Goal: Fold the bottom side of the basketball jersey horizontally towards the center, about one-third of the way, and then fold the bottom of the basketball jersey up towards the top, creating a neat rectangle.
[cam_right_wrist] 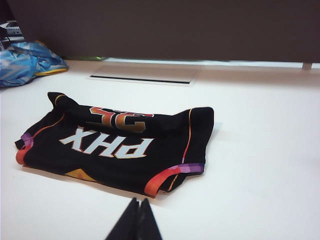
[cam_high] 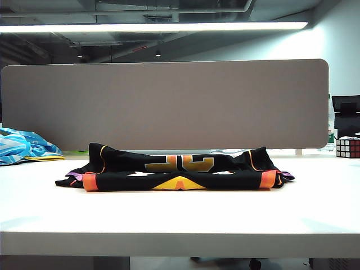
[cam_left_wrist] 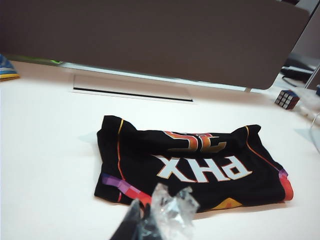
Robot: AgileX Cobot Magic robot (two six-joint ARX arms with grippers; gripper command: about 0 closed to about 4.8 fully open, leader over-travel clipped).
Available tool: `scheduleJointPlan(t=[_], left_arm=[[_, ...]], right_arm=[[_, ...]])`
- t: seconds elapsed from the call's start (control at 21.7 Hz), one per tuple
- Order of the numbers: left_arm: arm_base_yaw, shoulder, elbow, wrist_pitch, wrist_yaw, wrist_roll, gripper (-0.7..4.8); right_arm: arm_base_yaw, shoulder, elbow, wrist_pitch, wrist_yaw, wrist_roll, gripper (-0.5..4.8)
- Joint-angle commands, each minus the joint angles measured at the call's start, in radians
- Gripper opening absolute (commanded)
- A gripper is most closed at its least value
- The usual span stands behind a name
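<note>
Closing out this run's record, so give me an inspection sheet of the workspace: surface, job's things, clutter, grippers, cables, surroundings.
Surface: white table, a slot in it near the divider.
Job's things: basketball jersey folded into a compact black rectangle, PHX lettering up, lying mid-table.
Clutter: light blue patterned cloth at the far left; Rubik's cube at the far right.
Grippers: left gripper shut, with crinkled clear plastic by its fingers, pulled back short of the jersey; right gripper shut, empty, also short of it.
Cables: cables beyond the cube.
Surroundings: grey divider panel, ceiling strip light.
</note>
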Motion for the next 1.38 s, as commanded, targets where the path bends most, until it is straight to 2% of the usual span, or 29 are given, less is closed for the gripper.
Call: scheduleJointPlan(t=[0.05,0.23,0.32,0.37,0.55,0.64,0.74,0.92,1.01,1.38], left_arm=[[0.002,-0.03,-0.091,0.14,0.005,-0.012,-0.06],[0.002,-0.038,-0.169,0.245,-0.016,-0.007,-0.06],[0.002,-0.04,-0.243,0.378,-0.018,-0.005,-0.06],[0.002,-0.04,-0.262,0.394,-0.023,0.001,-0.06],[0.002,-0.04,-0.311,0.399,-0.054,0.019,-0.06],[0.002,-0.04,-0.34,0.409,-0.073,0.044,-0.06],[0.002,-0.04,-0.378,0.49,-0.085,0.043,-0.06],[0.003,-0.04,-0.38,0.492,-0.097,0.075,-0.06],[0.003,-0.04,-0.38,0.511,-0.154,0.085,-0.06],[0.002,-0.04,-0.379,0.517,-0.152,0.088,-0.06]], right_arm=[[0.0,-0.061,-0.124,0.196,0.006,0.027,-0.01],[0.0,-0.101,-0.249,0.29,0.021,0.022,-0.01],[0.0,-0.119,-0.347,0.299,0.021,0.021,-0.01],[0.0,-0.122,-0.37,0.299,0.021,0.021,-0.01],[-0.001,-0.127,-0.426,0.318,0.025,0.011,-0.01],[-0.002,-0.127,-0.443,0.345,0.03,-0.033,-0.01],[-0.004,-0.127,-0.446,0.364,0.06,-0.064,-0.01],[-0.023,-0.131,-0.455,0.401,0.142,-0.075,-0.01],[-0.048,-0.135,-0.459,0.456,0.222,-0.083,-0.01],[-0.076,-0.227,-0.458,0.476,0.223,-0.082,-0.01]])
